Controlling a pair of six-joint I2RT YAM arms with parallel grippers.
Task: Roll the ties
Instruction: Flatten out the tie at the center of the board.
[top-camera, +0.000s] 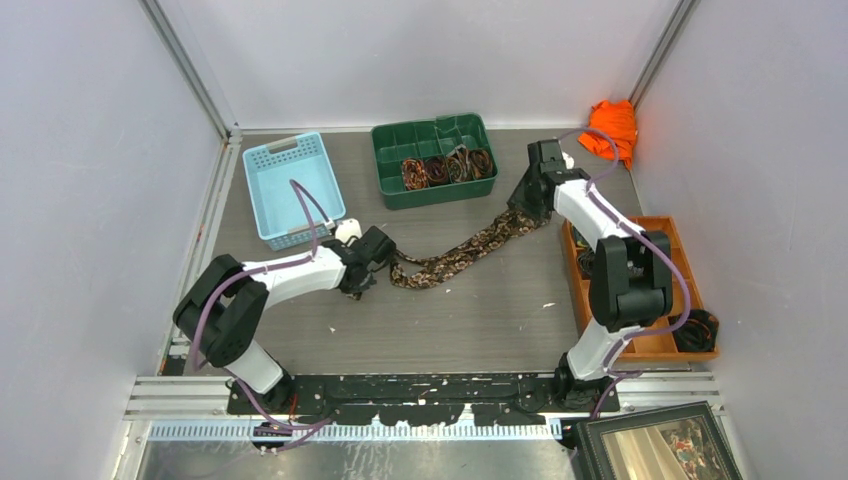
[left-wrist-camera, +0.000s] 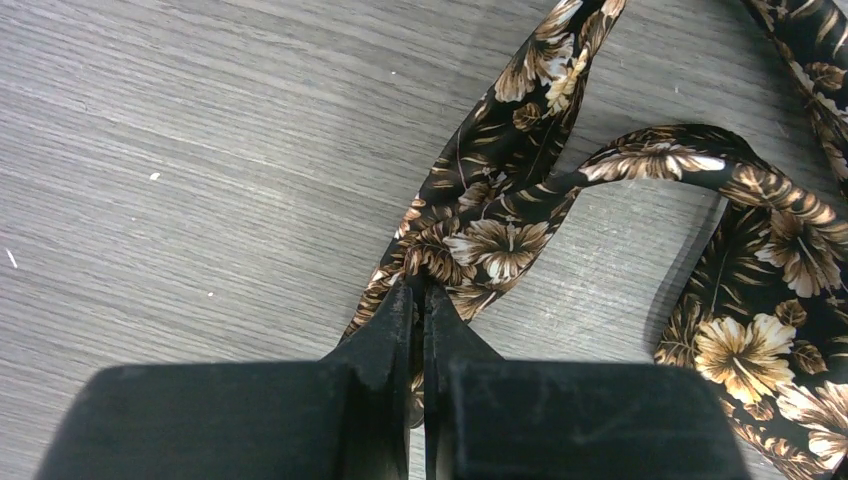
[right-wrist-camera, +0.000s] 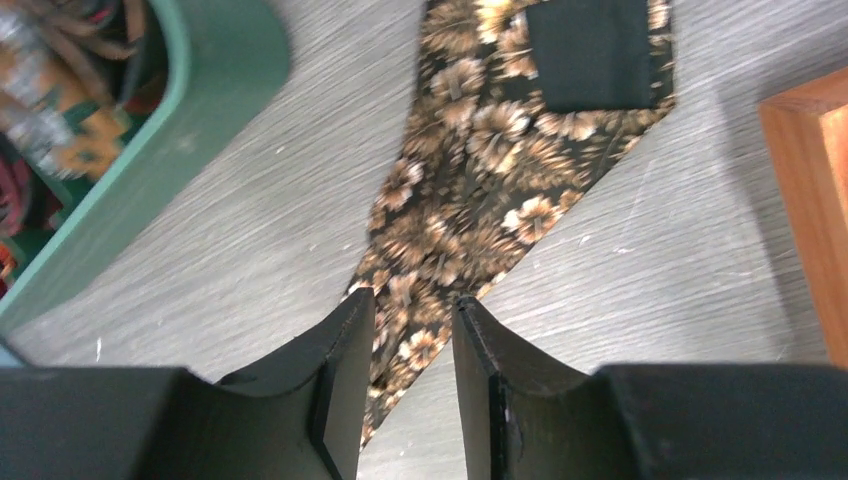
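The grey wood-grain worktop (top-camera: 480, 320) is filling the floor of a white-walled booth, and its widest bare stretch is lying in front of the arms, between the tie and the near edge. Along the right edge a wooden tray (top-camera: 578, 290) is taking up the side, leaving only a narrow strip beside the right arm. A blue basket (top-camera: 285, 195) is sitting at the far left, close to the left wall, and a green tray (top-camera: 430, 195) is standing at the far middle with a gap between the two. Coiled ties (top-camera: 445, 167) are sitting in a row inside the green tray. A plain orange cloth (top-camera: 612, 128) is bunching in the far right corner.

The loose tie (top-camera: 470, 250) is running diagonally across the middle of the worktop, from just in front of the green tray's right end down toward the left arm, where its narrow part is looping and crossing over itself.

The left tool (left-wrist-camera: 422, 290) is clenching on a fold of the tie's narrow part, its fingers nearly touching. The right tool (right-wrist-camera: 410, 310) is standing released over the wide part, jaws apart with fabric showing in the gap; I cannot tell whether the pads are touching it. The green tray's corner is lying near one side there, the wooden tray's edge farther off on the other.
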